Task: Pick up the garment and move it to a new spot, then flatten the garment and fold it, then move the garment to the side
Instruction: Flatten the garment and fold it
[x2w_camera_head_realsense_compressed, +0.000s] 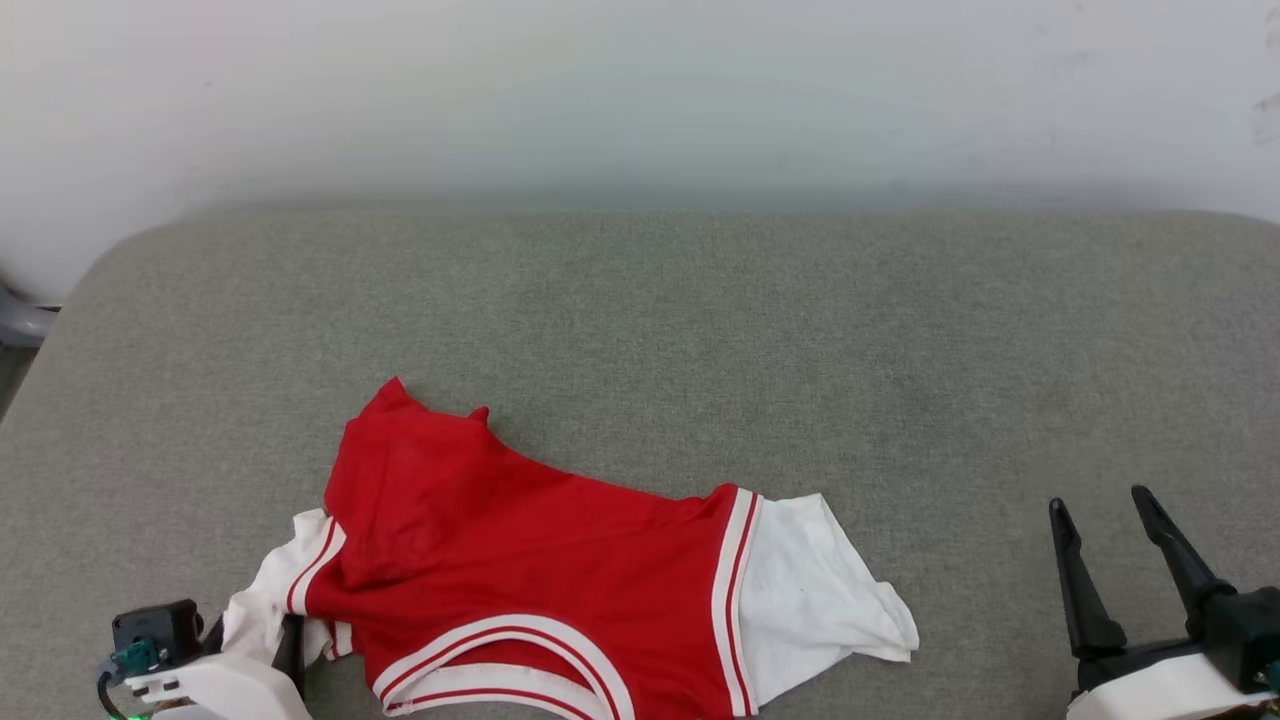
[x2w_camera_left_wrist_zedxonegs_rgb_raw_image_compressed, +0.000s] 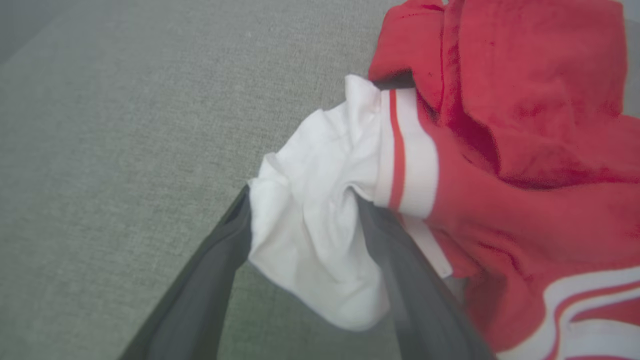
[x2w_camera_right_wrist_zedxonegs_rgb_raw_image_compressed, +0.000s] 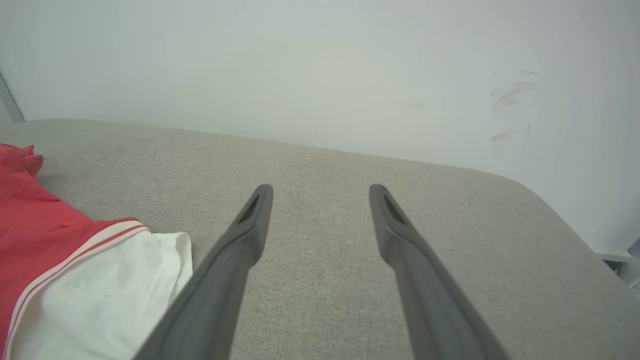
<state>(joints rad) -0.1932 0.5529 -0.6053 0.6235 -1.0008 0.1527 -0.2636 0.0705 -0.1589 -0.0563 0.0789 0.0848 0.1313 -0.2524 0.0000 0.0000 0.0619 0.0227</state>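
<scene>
In the head view the garment lies crumpled on the grey surface, left of the middle, with its neckline toward the robot and one white sleeve spread to the right. The left tool sits low at the lower left, at the other sleeve. The right tool is at the lower right, well apart from the cloth, released, fingers pointing up. In the left wrist view the fingers stand wide apart, released, and the white sleeve lies bunched between them. In the right wrist view the spread fingers are over bare surface, the garment at the left.
</scene>
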